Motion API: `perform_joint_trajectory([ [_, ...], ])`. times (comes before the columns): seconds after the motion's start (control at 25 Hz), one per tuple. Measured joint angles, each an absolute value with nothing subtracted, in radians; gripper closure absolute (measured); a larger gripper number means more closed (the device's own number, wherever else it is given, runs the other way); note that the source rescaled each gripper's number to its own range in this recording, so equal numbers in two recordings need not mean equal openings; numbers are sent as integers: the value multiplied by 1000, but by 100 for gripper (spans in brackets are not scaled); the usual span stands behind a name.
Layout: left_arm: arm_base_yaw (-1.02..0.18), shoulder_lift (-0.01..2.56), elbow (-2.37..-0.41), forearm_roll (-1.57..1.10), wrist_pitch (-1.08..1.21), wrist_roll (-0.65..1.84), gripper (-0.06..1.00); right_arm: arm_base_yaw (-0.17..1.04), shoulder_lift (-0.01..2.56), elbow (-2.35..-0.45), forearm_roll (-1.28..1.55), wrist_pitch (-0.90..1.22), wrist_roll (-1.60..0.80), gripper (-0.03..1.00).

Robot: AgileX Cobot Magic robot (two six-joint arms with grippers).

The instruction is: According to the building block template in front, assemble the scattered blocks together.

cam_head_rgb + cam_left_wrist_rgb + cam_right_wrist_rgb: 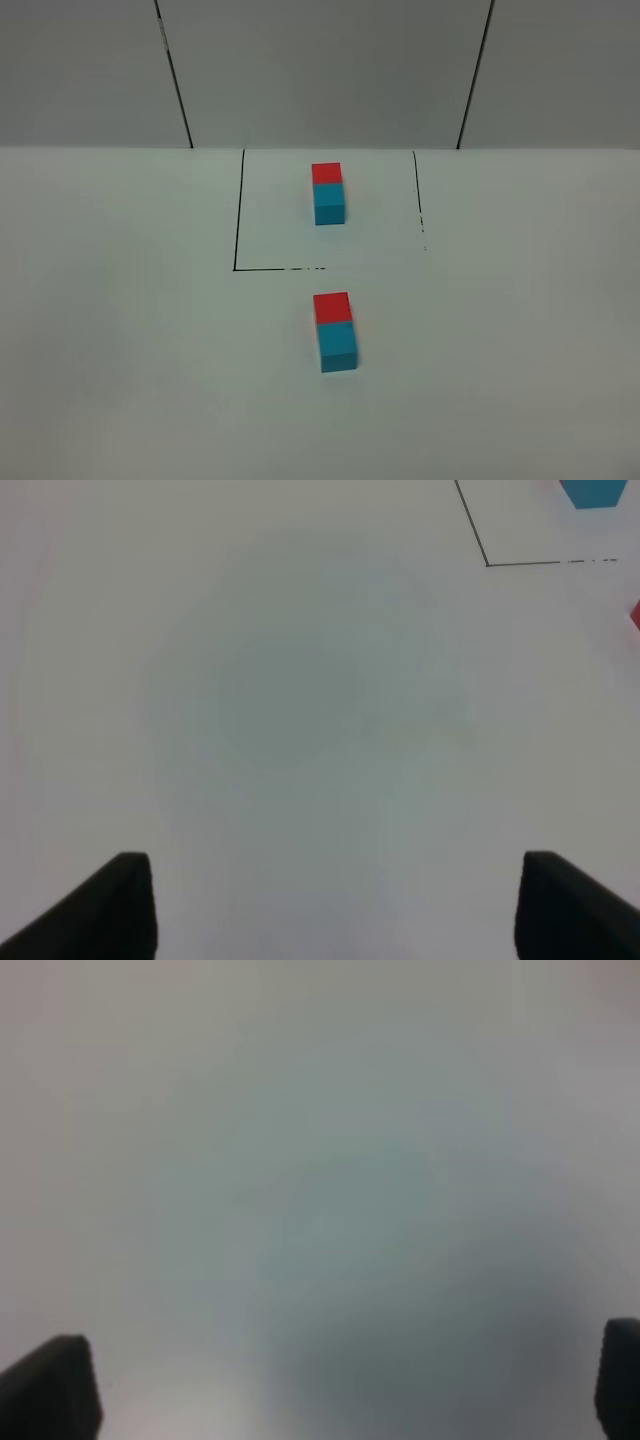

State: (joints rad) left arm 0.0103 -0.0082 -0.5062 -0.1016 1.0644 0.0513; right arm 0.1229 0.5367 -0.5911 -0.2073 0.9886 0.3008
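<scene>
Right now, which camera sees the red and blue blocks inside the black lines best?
The exterior high view: it shows the whole building block template. The left wrist view catches only its cyan corner; the right wrist view shows none.

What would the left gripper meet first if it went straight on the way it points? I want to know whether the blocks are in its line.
Probably only bare table. The open left gripper points at empty surface; the black frame line and blocks lie off to one side.
</scene>
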Motion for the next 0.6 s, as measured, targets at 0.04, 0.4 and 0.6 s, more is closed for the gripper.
perform_joint_trajectory([
  [0.04,10,-8,-506,-102,1064,51,33,123,496,-577,-191,993,294,-3],
  [0.4,10,-8,-506,-102,1064,51,33,123,168,-537,-57,1025,127,-3],
  [0.6,10,-8,-506,-102,1064,51,33,123,67,-506,-49,1062,105,-3],
])
